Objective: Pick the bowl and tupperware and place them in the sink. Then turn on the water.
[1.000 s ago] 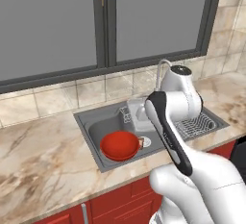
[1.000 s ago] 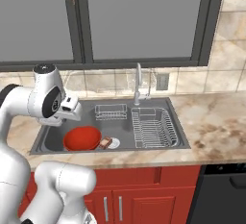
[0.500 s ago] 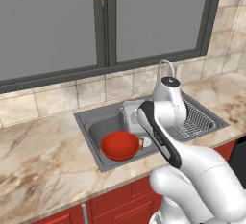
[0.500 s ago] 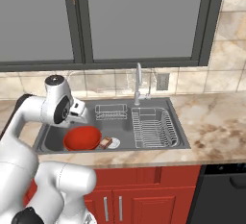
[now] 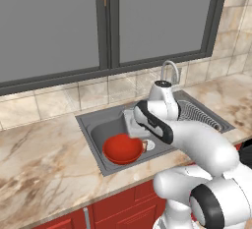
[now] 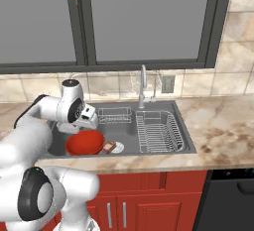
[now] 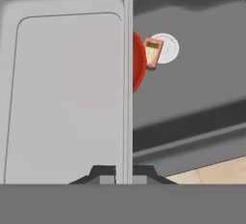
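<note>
My gripper (image 7: 124, 172) is shut on the rim of the tupperware (image 7: 62, 93), a flat light grey container that fills the left half of the hand view. Below it, the red bowl (image 7: 138, 64) lies inside the sink (image 7: 197, 88). Seen from the left base, the gripper (image 5: 135, 127) hangs over the basin with the tupperware (image 5: 129, 117) just above the bowl (image 5: 122, 149). From the right base, the gripper (image 6: 93, 121) is over the bowl (image 6: 84, 142). The curved chrome faucet (image 6: 143, 84) shows no water.
A small brown packet lies on the basin floor beside the bowl, at the edge of the round white drain. A wire rack (image 6: 158, 132) fills the sink's right half and a small wire basket (image 6: 115, 114) sits at the back. Marble counter (image 5: 39, 169) surrounds the sink.
The hand has come down and reached forward over the basin, carrying the tupperware with it. The bowl has stayed in the sink.
</note>
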